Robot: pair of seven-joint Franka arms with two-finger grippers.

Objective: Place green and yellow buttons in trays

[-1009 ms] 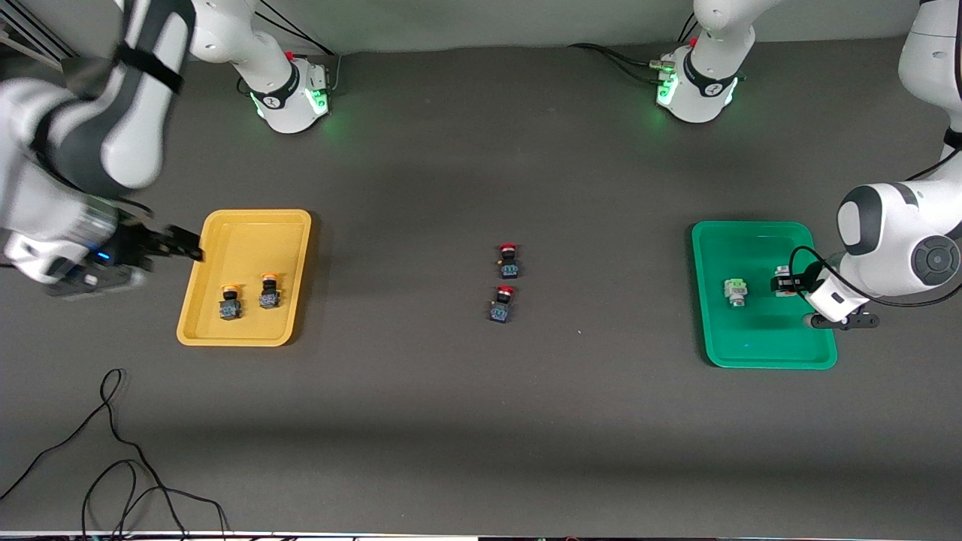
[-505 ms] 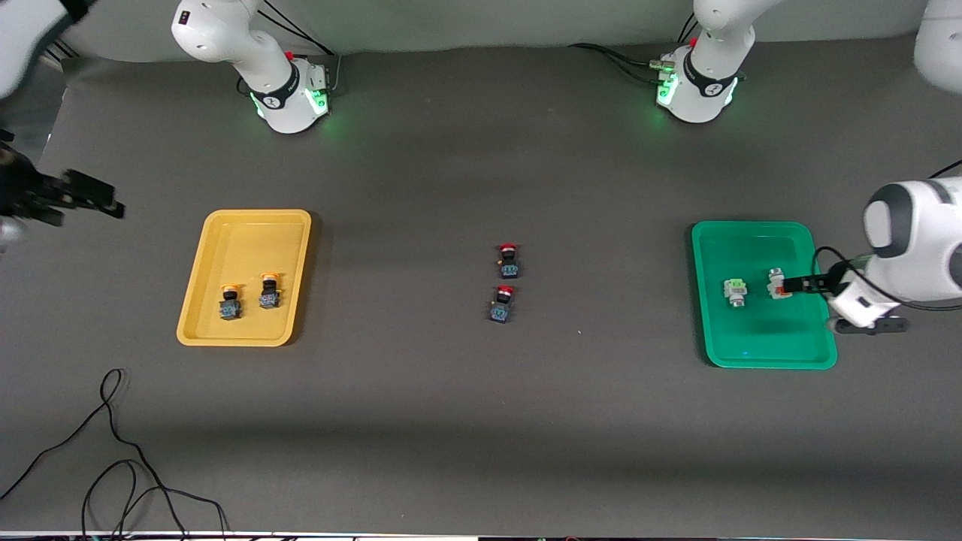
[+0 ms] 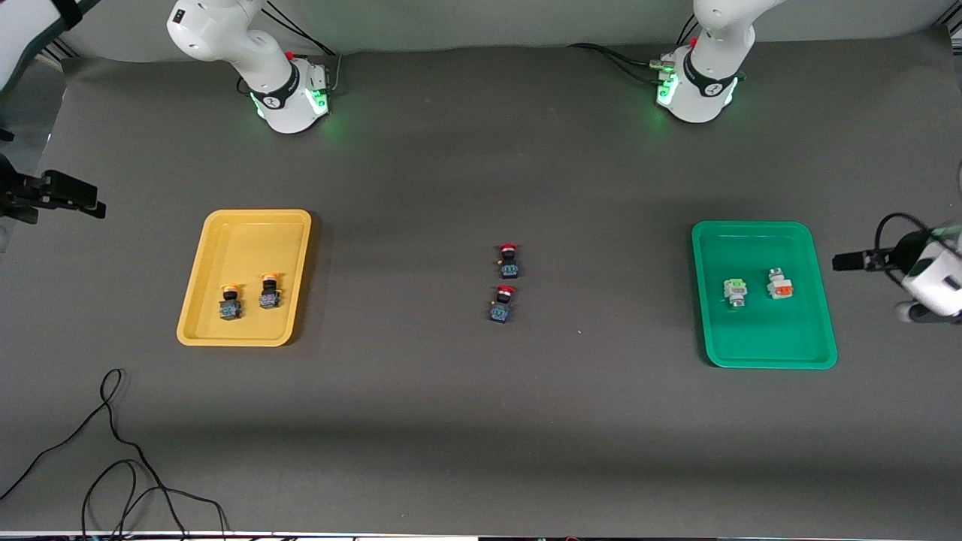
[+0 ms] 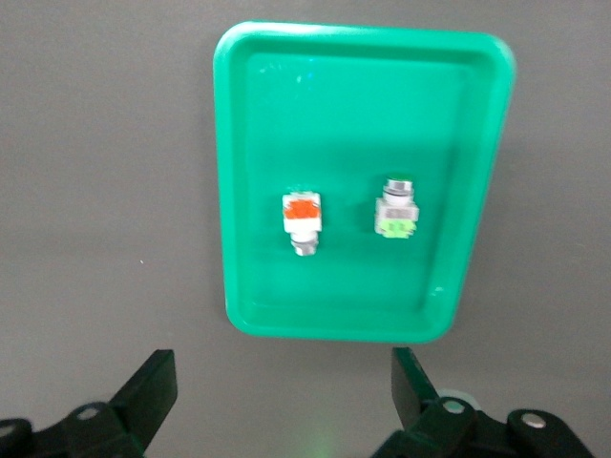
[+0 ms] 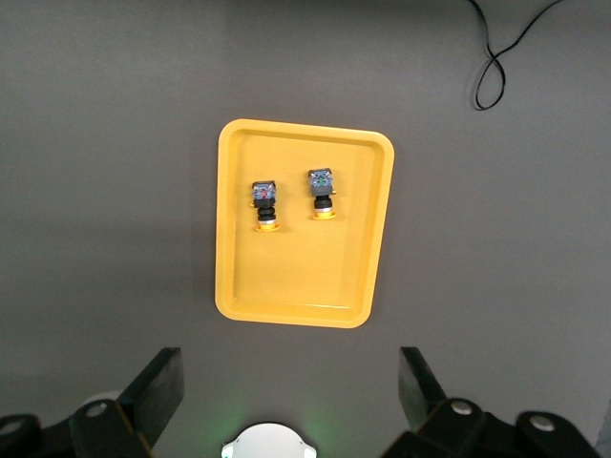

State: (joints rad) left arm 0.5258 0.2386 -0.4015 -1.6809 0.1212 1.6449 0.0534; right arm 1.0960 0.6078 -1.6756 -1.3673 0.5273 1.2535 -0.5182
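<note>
The yellow tray (image 3: 255,240) holds two yellow-capped buttons (image 3: 230,300) (image 3: 269,291), side by side. They also show in the right wrist view (image 5: 263,202) (image 5: 322,189) in the tray (image 5: 305,277). The green tray (image 3: 751,248) holds the white green-marked button (image 3: 735,291) and the white orange-marked button (image 3: 780,284). The left wrist view shows them too (image 4: 397,215) (image 4: 303,215) in the tray (image 4: 363,95). My left gripper (image 3: 849,261) (image 4: 284,382) is open and empty, over the table beside the green tray. My right gripper (image 3: 71,197) (image 5: 291,382) is open and empty, over the table's end beside the yellow tray.
Two red-capped black buttons (image 3: 509,259) (image 3: 502,303) stand on the table's middle, between the trays. A loose black cable (image 3: 113,451) lies on the table nearer the front camera than the yellow tray. The arm bases (image 3: 289,94) (image 3: 695,86) stand along the table's top edge.
My left gripper has let go of the orange-marked button in the green tray and pulled back off the tray. My right gripper has moved away from the yellow tray toward the table's end.
</note>
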